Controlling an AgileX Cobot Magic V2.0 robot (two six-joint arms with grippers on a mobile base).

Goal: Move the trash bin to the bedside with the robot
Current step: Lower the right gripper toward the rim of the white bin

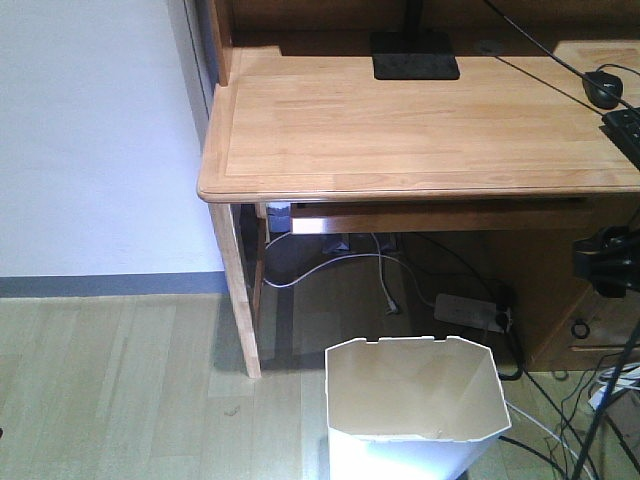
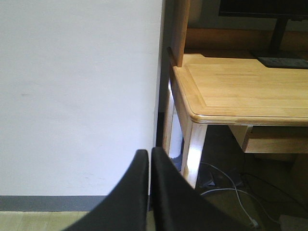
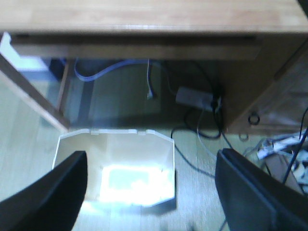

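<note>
The white trash bin [image 1: 410,385] stands upright on the wood floor in front of the desk, its angular rim open and its inside cream. In the right wrist view the trash bin [image 3: 115,144] lies below my right gripper [image 3: 150,153], which hangs open and wide above it; the left finger [image 3: 62,192] is over the bin's left rim and the right finger [image 3: 255,192] is well outside the bin. Nothing is held. My left gripper [image 2: 149,153] is shut and empty, facing the white wall beside the desk corner. The bedside is out of view.
A light wooden desk [image 1: 420,120] fills the back, with a monitor base [image 1: 413,55], a mouse [image 1: 603,88] and a keyboard edge [image 1: 625,130]. Its front left leg [image 1: 240,300] stands left of the bin. A power strip [image 1: 470,310] and cables [image 1: 560,440] lie beneath and to the right.
</note>
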